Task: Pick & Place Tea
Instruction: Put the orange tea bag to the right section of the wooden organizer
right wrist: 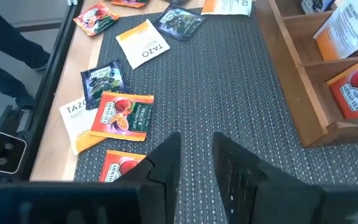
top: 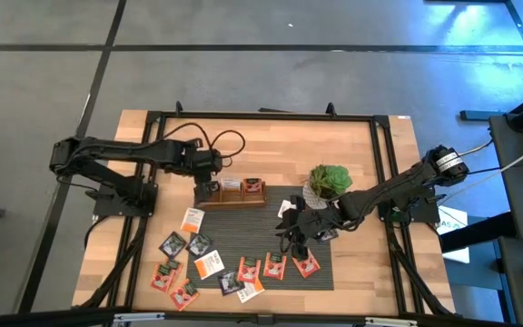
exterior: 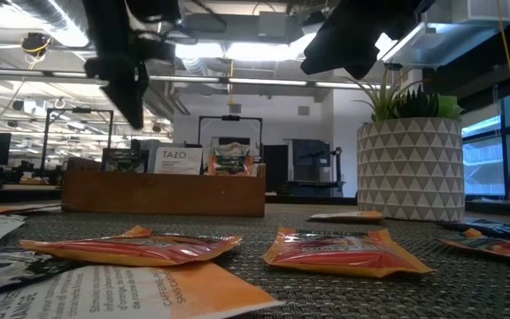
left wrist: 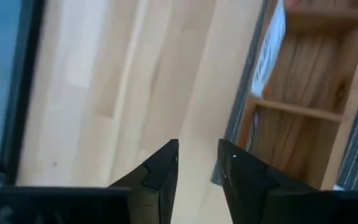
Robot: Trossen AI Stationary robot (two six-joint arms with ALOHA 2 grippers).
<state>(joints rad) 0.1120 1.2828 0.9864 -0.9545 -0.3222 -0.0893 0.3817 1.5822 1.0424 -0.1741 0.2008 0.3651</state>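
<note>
2 grippers work here. By the tray's (top: 230, 193) left end, the left gripper (top: 209, 184) hangs with jaws parted, empty. Sachets (top: 209, 264) litter the mat's (top: 243, 222) front edge: light, flat, slippery; pinch an edge. Over the mat's right side, the right gripper (top: 293, 236) has jaws narrowly apart, empty.

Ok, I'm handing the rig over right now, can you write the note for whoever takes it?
Left gripper: over the left end of the wooden tray, fingers apart, nothing between them.
Right gripper: well above the dark mat, fingers a little apart, empty.
Done: a few tea sachets stand in the tray: a dark one, a white one, an orange one.
Left: about a dozen loose tea sachets on the mat and the bare wood at its left edge.
</note>
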